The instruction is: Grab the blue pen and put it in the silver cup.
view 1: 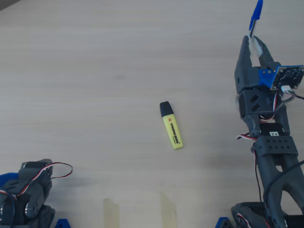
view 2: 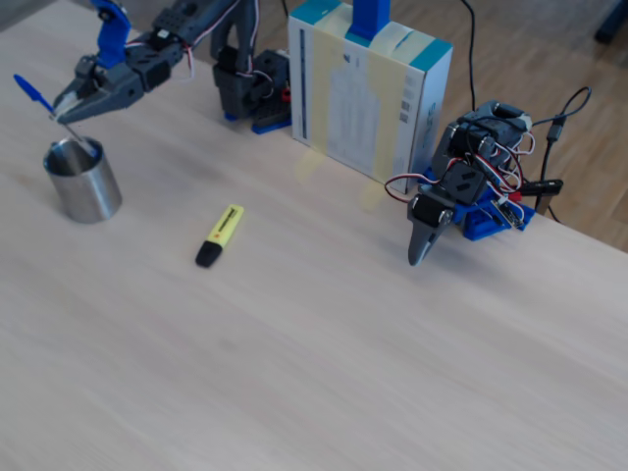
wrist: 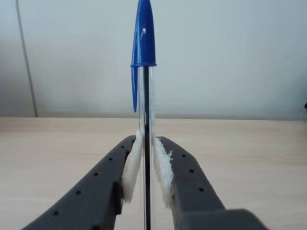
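In the wrist view the jaws [wrist: 148, 165] pinch the clear barrel of the blue pen [wrist: 144, 57], cap pointing to twelve o'clock, while the fixed view shows its lower end only lined up with the silver cup [view 2: 84, 185] on the surface [view 2: 343, 324].

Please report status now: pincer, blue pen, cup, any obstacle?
Pincer shut on blue pen, cap end up. Pen held out beyond silver cup, not yet inside. Yellow highlighter lies apart on table; nothing in the way.
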Motion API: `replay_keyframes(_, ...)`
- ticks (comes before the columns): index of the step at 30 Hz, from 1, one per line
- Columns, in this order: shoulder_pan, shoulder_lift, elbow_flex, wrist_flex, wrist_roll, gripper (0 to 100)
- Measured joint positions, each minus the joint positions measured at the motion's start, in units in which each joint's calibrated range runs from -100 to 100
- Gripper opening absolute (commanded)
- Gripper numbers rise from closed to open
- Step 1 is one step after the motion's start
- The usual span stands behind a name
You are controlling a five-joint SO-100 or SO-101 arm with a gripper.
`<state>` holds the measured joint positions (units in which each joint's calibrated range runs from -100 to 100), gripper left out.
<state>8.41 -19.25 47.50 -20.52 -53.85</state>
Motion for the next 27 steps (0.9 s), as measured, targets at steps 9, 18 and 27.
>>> replay_keyframes(9,7.3,5.2,0.0,-9.2,0.0,2)
replay_keyframes(18,10.4,12.0,0.0,-17.0,0.0,2)
replay_keyframes(27,12.5,12.8,0.0,-17.2,0.0,2)
